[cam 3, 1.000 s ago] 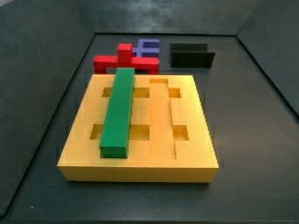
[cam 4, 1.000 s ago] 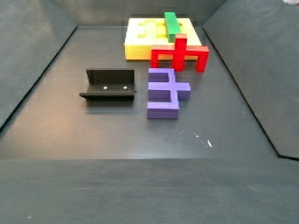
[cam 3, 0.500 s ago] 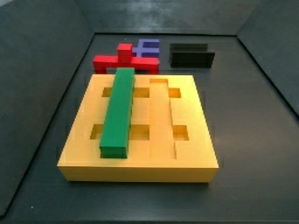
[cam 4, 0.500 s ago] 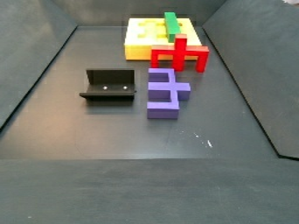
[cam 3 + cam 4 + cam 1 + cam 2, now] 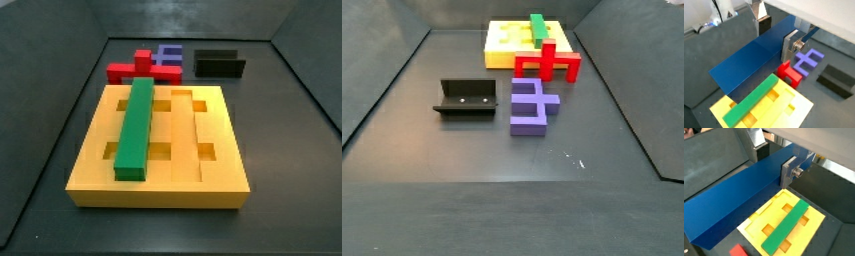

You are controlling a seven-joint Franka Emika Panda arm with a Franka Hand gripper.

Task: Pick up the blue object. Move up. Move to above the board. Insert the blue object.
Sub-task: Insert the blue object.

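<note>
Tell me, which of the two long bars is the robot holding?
The blue bar, clamped in the gripper above the yellow board. The green bar lies in a groove of that board.

No readable txt, labels or nos. anywhere.

I read side view from board (image 5: pixel 160 145) end, high, looking along grooves toward fixture (image 5: pixel 219 64) at far wall. Opposite side view looks from bare floor end; fixture (image 5: pixel 466 100) near, board (image 5: pixel 509 45) far. Both share board, green bar (image 5: pixel 135 125), red piece (image 5: pixel 140 70), purple block (image 5: pixel 531 107). Both wrist views close, looking down past gripper (image 5: pixel 775 34) (blue object (image 5: pixel 751 60) between fingers) onto board (image 5: pixel 757 225).
</note>
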